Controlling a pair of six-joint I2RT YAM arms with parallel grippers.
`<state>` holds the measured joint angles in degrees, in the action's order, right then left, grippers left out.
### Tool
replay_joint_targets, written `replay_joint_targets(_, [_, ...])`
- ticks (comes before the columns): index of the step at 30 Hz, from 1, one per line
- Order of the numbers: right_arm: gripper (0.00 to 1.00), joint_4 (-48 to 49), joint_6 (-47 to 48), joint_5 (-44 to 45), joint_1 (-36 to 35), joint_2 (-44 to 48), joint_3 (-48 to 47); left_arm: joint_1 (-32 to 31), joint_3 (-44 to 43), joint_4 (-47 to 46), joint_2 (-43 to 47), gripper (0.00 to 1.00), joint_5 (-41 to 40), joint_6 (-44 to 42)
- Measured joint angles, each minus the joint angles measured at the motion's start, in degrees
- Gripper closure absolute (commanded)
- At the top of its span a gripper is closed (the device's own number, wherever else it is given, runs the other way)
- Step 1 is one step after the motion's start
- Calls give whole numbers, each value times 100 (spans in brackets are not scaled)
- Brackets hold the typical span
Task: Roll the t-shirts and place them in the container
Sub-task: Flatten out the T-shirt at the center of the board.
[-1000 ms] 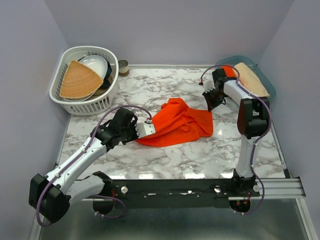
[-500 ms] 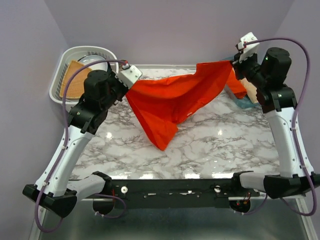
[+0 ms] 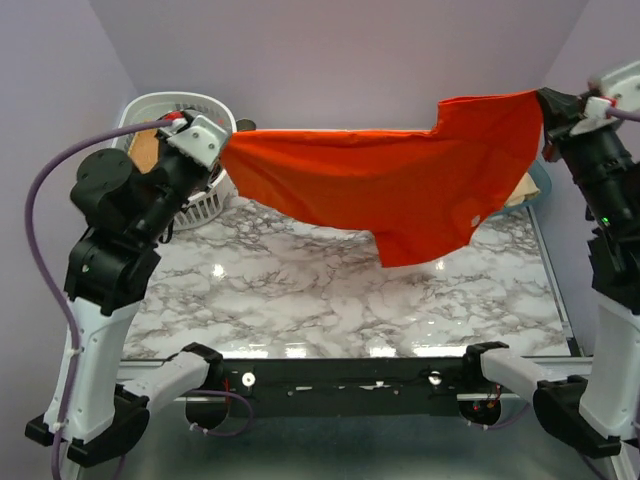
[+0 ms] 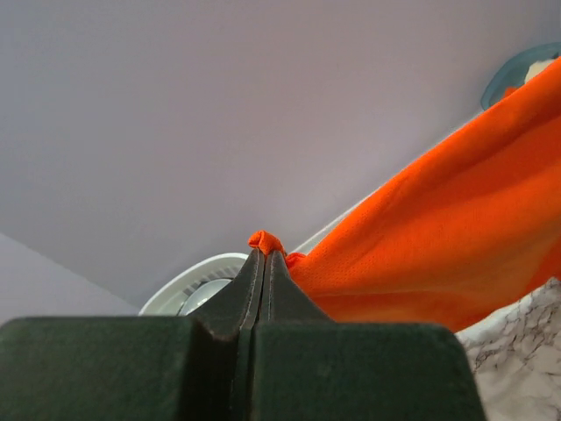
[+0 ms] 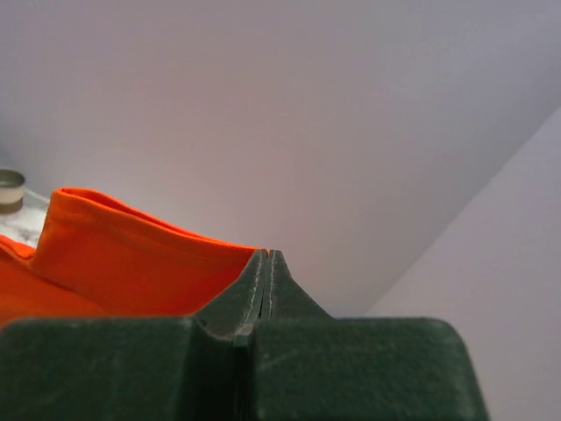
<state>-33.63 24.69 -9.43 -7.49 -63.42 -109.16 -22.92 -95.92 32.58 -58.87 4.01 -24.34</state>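
An orange-red t-shirt (image 3: pixel 400 185) hangs stretched in the air above the marble table, held at its two top corners. My left gripper (image 3: pixel 222 148) is shut on its left corner; a small fold of cloth (image 4: pixel 265 241) sticks out past the fingertips in the left wrist view. My right gripper (image 3: pixel 545 100) is shut on its right corner, with the cloth (image 5: pixel 131 254) running off to the left in the right wrist view. The shirt's lower edge hangs clear of the table. A pale beige t-shirt (image 3: pixel 522 190) shows only as a sliver behind the orange-red one at the right.
A white basket (image 3: pixel 190 205) with a tan woven fan-shaped piece and bowls stands at the back left, partly behind my left arm. A blue-rimmed tray (image 3: pixel 538 178) sits at the back right. A small tin (image 5: pixel 9 189) shows in the right wrist view. Walls close in on three sides.
Both arms have lifted the orange-red shirt off the table and pulled it apart sideways. It went from a crumpled heap to a sagging spread, and now hangs taut and high.
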Motion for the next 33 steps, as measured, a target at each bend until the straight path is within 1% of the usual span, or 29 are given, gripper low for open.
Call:
replay_joint_targets(4, [99,-302,153,-13,0,507,-531,125,-116,90,533,100,216,-92])
replay_joint_targets(7, [99,-514,240,-96,0,907,-885,289,-297,160,817,100,529,-85])
replay_joint_targets(13, [99,-1045,260,-225,0,1386,-1871,885,-1054,358,1084,100,1366,264])
replay_joint_targets(18, [99,-1368,238,-317,15,1784,-2186,1357,-1652,579,1200,100,2026,584])
replay_joint_targets(21, [99,-1493,214,-393,63,1902,-2210,1674,-1668,621,1421,100,2356,675])
replay_joint_targets(24, [99,-1491,168,-474,96,1937,-2057,1923,-1473,619,1674,100,2579,669])
replay_joint_targets(28, [99,-1283,133,-496,122,1974,-1467,2024,-1128,640,1770,100,2828,509])
replay_joint_targets(30, [99,-1001,133,-520,122,2024,-879,2024,-815,678,1757,100,2892,393])
replay_joint_targets(33, [99,-520,136,-638,122,2074,267,2028,-234,732,1596,100,2999,162])
